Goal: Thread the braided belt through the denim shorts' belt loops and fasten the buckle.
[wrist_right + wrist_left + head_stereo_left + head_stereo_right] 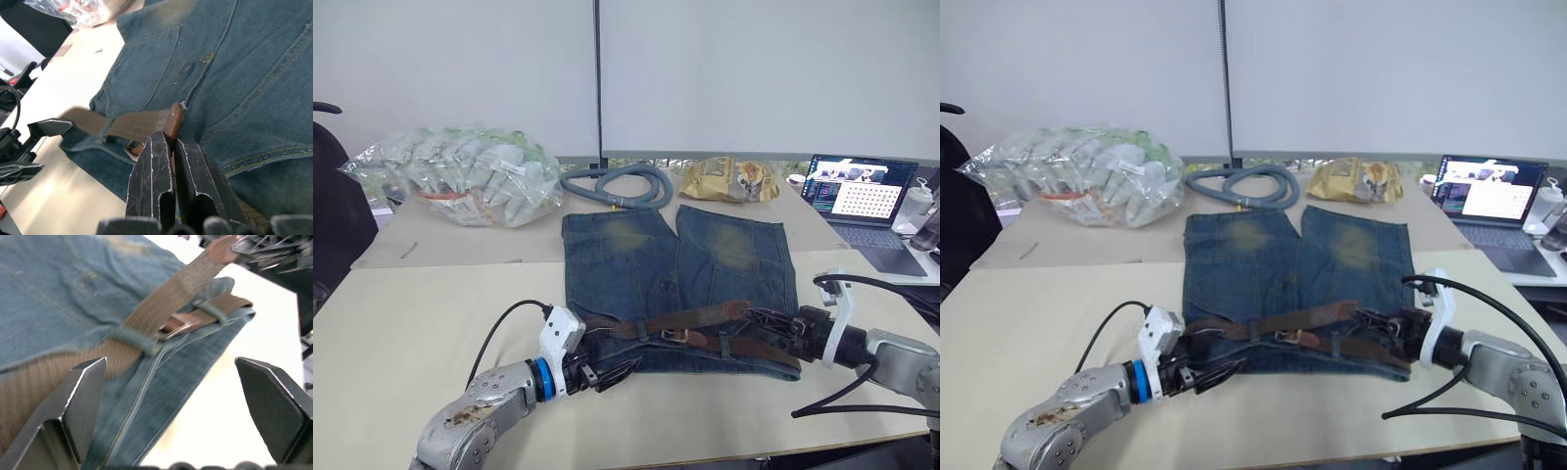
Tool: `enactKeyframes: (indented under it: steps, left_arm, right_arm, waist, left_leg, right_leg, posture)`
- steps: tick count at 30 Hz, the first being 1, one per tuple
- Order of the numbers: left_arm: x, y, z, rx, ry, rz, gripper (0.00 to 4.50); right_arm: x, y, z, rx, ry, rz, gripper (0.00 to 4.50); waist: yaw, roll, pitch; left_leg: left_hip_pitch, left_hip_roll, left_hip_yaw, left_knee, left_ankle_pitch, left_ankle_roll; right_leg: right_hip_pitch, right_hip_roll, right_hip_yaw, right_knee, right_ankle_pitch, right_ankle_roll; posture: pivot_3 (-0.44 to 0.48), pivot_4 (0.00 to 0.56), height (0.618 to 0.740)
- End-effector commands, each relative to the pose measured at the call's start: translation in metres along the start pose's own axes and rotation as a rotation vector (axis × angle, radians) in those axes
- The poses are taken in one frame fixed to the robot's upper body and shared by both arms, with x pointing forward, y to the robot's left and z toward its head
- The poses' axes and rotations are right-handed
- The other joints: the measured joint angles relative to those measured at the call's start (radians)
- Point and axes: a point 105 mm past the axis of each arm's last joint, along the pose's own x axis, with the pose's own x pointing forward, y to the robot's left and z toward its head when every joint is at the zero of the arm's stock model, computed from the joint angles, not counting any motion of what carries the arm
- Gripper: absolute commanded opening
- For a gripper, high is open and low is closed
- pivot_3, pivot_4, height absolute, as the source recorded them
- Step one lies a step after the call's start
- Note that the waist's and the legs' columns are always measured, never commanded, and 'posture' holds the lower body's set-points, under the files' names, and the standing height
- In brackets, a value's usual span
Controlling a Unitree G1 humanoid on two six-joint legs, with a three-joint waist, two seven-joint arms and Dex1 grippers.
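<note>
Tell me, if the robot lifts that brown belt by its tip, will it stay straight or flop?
The braided belt would probably flop: it already bends and sags across the denim shorts. The right gripper, shut on its tip, pinches it flat, so it looks soft. The metal buckle may weigh one end down.

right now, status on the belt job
Left gripper open at waistband's left end. Right gripper shut on braided belt tip. Belt through belt loops, buckle unfastened. Nothing in the way.
</note>
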Motion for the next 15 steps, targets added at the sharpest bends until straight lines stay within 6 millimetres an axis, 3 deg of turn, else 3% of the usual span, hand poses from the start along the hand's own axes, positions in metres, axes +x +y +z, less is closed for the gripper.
enactKeyframes:
  steps: [1, 7, 10, 15]
  left_arm:
    - [-0.004, -0.011, 0.012, 0.056, -0.078, -0.038, 4.46]
    - [-0.002, -0.022, 0.022, 0.086, -0.168, -0.1, 4.46]
    - [0.016, -0.03, 0.037, 0.104, -0.255, -0.155, 4.46]
    - [0.042, -0.02, 0.053, 0.293, -0.305, -0.085, 4.46]
  right_arm:
    - [-0.002, 0.012, 0.013, -0.01, -0.047, 0.048, 0.0]
    - [-0.014, 0.014, 0.031, 0.032, -0.115, 0.072, 0.0]
    - [-0.008, 0.031, 0.036, 0.067, -0.136, 0.152, 0.0]
    - [0.001, 0.05, 0.055, 0.111, -0.217, 0.226, 0.0]
  waist:
    - [-0.001, 0.0, 0.0]
    - [0.003, 0.0, 0.0]
    - [0.004, 0.0, 0.0]
    - [0.001, 0.0, 0.0]
  left_leg:
    - [0.0, 0.0, 0.0, 0.0, 0.0, 0.0]
    - [0.0, 0.0, 0.0, 0.0, 0.0, 0.001]
    - [0.0, 0.0, 0.0, 0.0, -0.001, 0.001]
    - [0.001, 0.0, 0.0, 0.001, -0.001, 0.002]
  right_leg:
    - [0.0, 0.0, 0.0, 0.0, 0.0, 0.0]
    - [0.001, 0.0, 0.0, -0.002, 0.0, 0.0]
    - [0.002, 0.0, 0.0, -0.002, 0.0, 0.0]
    - [0.004, 0.0, 0.0, -0.003, 0.003, 0.005]
  posture:
    - [0.0, 0.15, 0.74]
    - [0.0, 0.15, 0.74]
    - [0.0, 0.15, 0.74]
    - [0.0, 0.15, 0.74]
